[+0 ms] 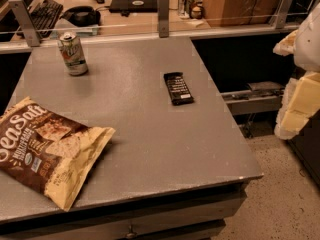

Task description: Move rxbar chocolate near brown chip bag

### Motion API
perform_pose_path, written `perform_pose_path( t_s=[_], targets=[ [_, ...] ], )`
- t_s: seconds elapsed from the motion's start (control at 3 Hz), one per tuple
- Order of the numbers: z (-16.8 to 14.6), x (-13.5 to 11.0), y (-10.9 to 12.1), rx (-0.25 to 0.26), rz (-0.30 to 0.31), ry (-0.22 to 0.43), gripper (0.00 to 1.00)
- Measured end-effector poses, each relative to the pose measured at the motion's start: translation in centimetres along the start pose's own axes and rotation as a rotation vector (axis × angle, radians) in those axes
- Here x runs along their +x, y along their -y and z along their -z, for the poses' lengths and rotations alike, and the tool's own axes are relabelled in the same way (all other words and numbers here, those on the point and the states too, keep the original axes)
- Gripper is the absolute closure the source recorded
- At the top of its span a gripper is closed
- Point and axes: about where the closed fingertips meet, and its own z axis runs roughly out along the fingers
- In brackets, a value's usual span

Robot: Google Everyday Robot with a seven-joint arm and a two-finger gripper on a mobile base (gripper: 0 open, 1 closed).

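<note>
By my reading none of the move is done: the rxbar chocolate (178,88) lies flat on the grey table (150,149), right of centre towards the far side, well apart from the brown chip bag (47,149) at the near left edge, so the whole carry is left. The gripper (299,101) hangs beyond the table's right edge, well apart from the bar to its left; it is spread open. 1 soda can (73,53) stands far left
</note>
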Motion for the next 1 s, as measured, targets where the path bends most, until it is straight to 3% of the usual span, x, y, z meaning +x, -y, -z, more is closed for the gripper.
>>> perform_pose_path(
  t_s=[0.33,0.67,1.0],
  targets=[
    [0.0,0.0,0.0,0.0,0.0,0.0,0.0],
    [-1.5,-0.8,1.5,0.01,0.001,0.039,0.0],
    [-5.1,-2.8,4.5,0.006,-0.007,0.118,0.0]
  ],
)
